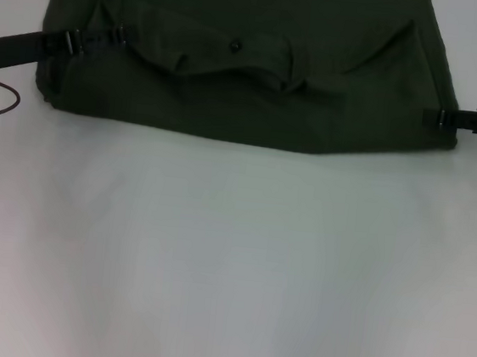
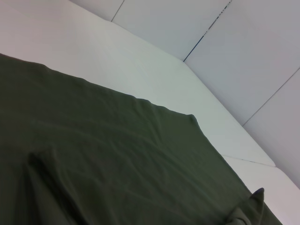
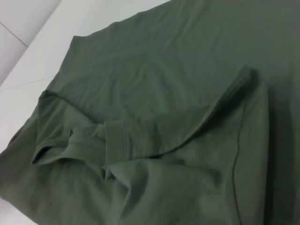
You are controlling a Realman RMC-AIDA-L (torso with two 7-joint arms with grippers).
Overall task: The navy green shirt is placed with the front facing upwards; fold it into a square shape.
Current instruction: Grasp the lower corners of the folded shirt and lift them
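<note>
A: While both arms sit at the shirt's flanks, where does the navy green shirt (image 1: 250, 69) lie?

B: Across the top of the head frame on the white table (image 1: 230, 263), plain green side showing, both sleeves turned inward; its near folded edge runs straight along the upper third. No lettering is visible.

A: Left gripper (image 1: 95, 40)?

B: Enters from the left edge of the head frame, tips reaching over the shirt's left margin beside the folded-in sleeve (image 1: 134, 35). Whether its pincer is spread or pinching cloth cannot be told. The left wrist view shows only cloth and table.

A: Right gripper (image 1: 439, 117)?

B: At the right edge of the frame, tips touching the shirt's right side seam. Its pincer state likewise cannot be told.

A: Step in hand?

B: Judged: sleeve folds done, lengthwise fold pending. The sleeve (image 3: 122, 140) is bunched in the right wrist view.

A: Next move?

B: Likely both grippers pinch the side edges level and carry them together, keeping the cloth taut so the sleeves stay tucked.
</note>
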